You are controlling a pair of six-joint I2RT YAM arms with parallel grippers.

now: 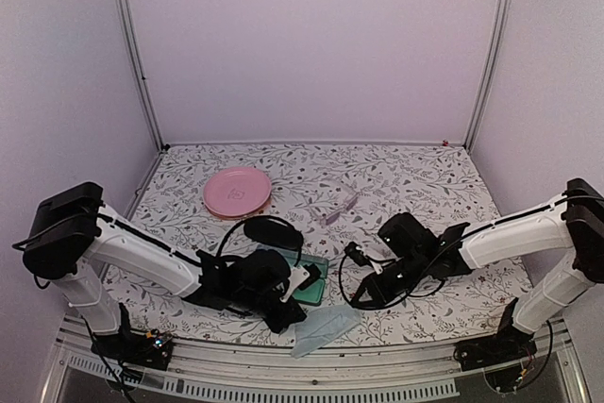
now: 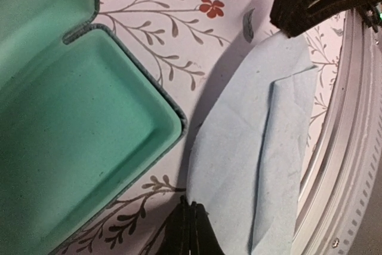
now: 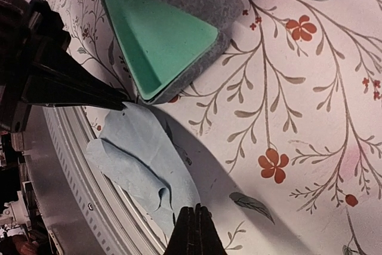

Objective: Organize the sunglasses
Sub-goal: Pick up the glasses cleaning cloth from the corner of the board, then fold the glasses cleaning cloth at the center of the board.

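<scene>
So the left tool was pinched together at the edge of the light blue cloth, beside the open grey green-lined case; the right tool was closed too. The pale pinkish translucent sunglasses were seen well beyond that case.

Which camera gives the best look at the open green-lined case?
The left wrist view: the case sits close, its lining plain. The right wrist view shows one end; the top view, only a small green patch.

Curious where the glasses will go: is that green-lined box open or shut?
Open. The case has its lid swung back, and the left wrist view looks straight into its bare green lining.
</scene>
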